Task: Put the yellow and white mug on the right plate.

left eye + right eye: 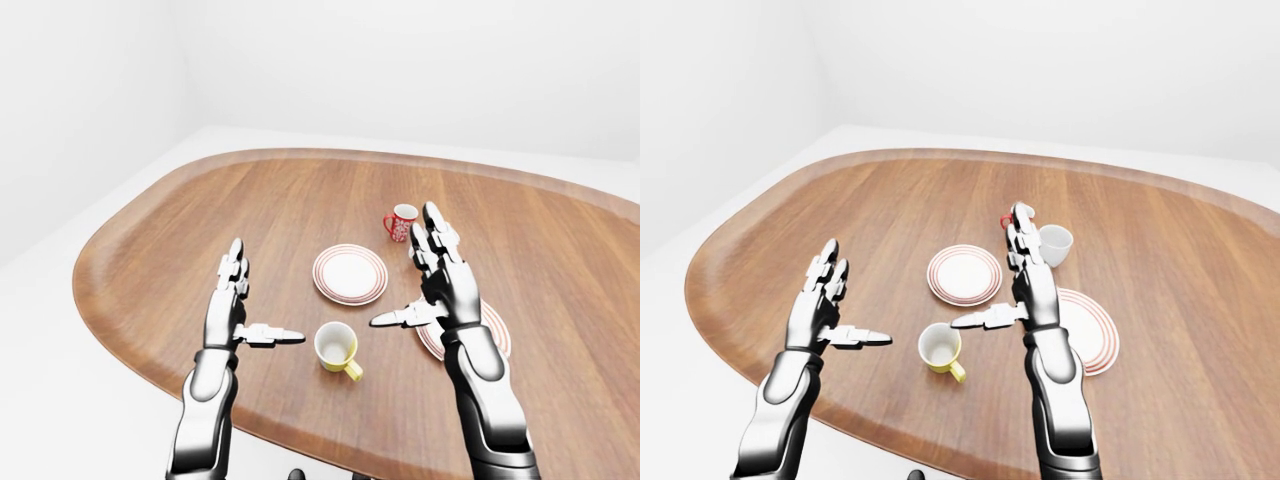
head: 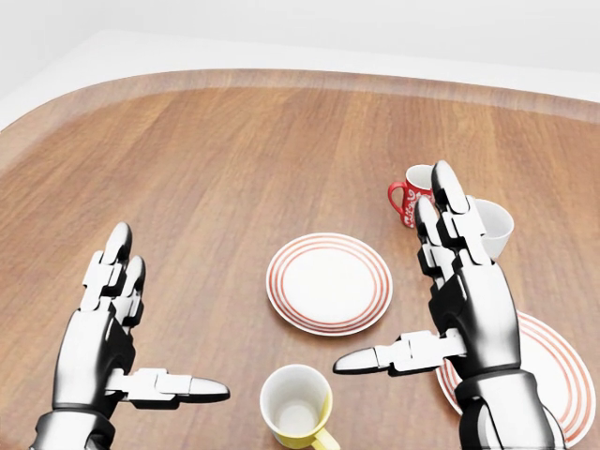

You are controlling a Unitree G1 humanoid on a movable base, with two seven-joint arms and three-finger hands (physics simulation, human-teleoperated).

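Table [image 1: 200,210] of brown wood with rounded ends fills the middle of all three views, on a white floor against white walls; the yellow and white mug [image 2: 298,409] stands upright on it at the bottom of the head view, mouth up, its yellow handle turned toward the lower right and partly cut off by the picture's edge; it sits between the two hands and touches neither; just above it in the head view lies the left plate [image 2: 329,283], white with red rings, bare; the right plate [image 2: 562,375], of the same pattern, lies at the lower right, and the right arm covers its left part; the mug is well apart from the right plate, with the right hand's thumb reaching across the gap between them; the right hand [image 2: 469,300] is wide open, fingers straight and pointing toward the top of the view, thumb stuck out to the left, and it holds nothing; the left hand [image 2: 103,347] at the lower left is likewise spread flat, thumb pointing right toward the mug, and it too has hold of nothing; near the right hand's fingertips [image 2: 442,178] stands a red mug [image 2: 405,202] with a white pattern, partly hidden by them; just to its right a plain white mug [image 1: 1054,243] stands upright, seen best in the right-eye view
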